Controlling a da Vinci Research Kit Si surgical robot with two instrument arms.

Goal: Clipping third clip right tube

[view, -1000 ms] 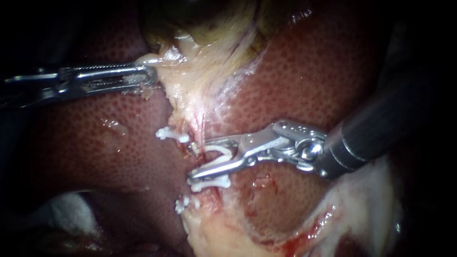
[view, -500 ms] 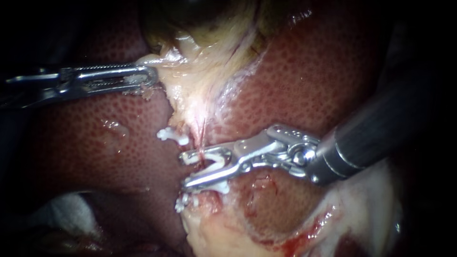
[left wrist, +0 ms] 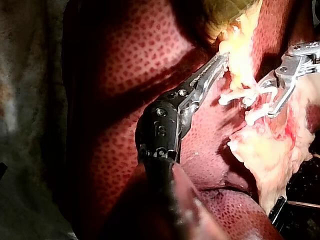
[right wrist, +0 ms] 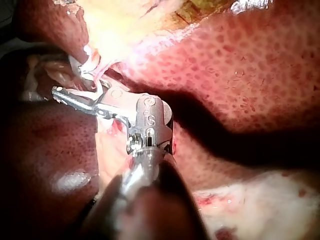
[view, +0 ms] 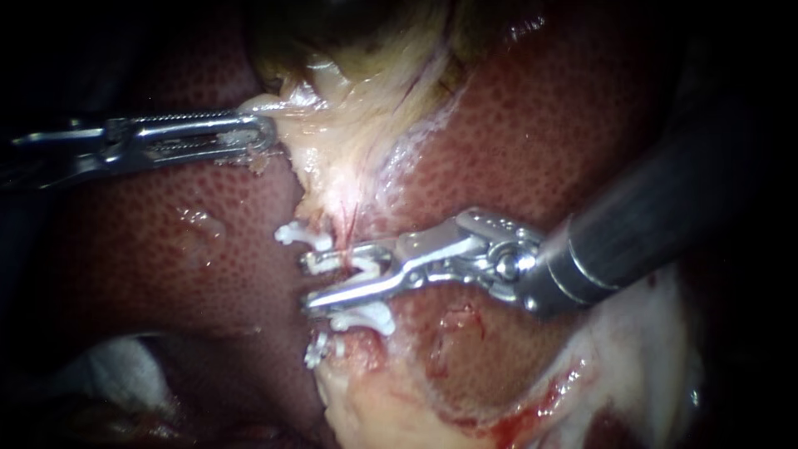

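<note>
**Mia:** What is the left instrument (view: 264, 135) doing?

**Sam:** It is coming in from the left side. Its jaws are squeezing tight on the pale tissue (view: 332, 154) just under the dark gallbladder (view: 349, 33). The tissue is stretching out toward it.

**Mia:** And the right instrument (view: 349, 281)?

**Sam:** Its shaft is reaching in from the right, over the red spotty liver (view: 540, 125). Its jaws are standing a little apart and are gripping a white clip (view: 367, 264) between them. Both jaws are touching it.

**Mia:** Where is the tube (view: 349, 223)?

**Sam:** It is the thin reddish string that is running down from the pale tissue. It is going in between the right jaws, right where the white clip is sitting. I cannot tell if the clip is going all the way around it.

**Mia:** Are other clips sitting there too?

**Sam:** Yes. The upper clip (view: 301, 237) is lying just above the jaws. The lower clip (view: 366, 318) is lying just under them. The lowest clip (view: 316, 353) is sitting farther down, beside the yellowish lump.

**Mia:** Are the two instruments touching?

**Sam:** No, they are staying well apart.
</note>
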